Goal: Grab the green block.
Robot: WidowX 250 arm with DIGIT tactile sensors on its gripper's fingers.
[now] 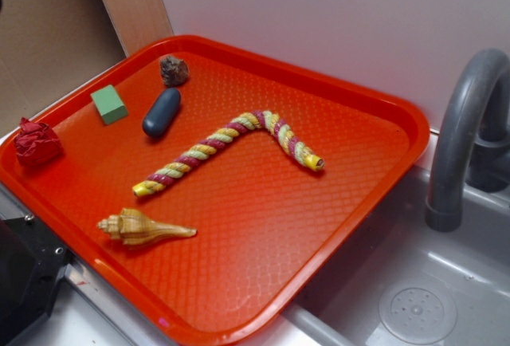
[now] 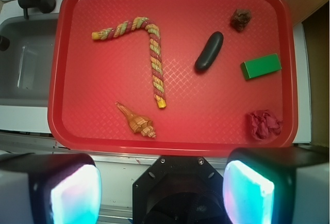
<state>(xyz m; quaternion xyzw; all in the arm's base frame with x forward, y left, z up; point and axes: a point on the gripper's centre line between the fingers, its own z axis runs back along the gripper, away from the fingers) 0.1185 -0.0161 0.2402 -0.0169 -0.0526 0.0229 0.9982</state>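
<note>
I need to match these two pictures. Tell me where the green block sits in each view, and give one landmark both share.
Exterior: green block on the tray's upper left, left of the blue capsule.
Wrist: green block at right of the tray, right of the capsule.
Shared landmark: the capsule.

One green block; one rock; one capsule; one paper ball; one rope; one shell, perhaps wooden

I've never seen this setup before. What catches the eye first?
A bright red tray beside a grey sink dominates. On it, a bent striped rope lies mid-tray, a shell near the front edge. The green block sits at the left by a blue capsule. The tool is open.
</note>
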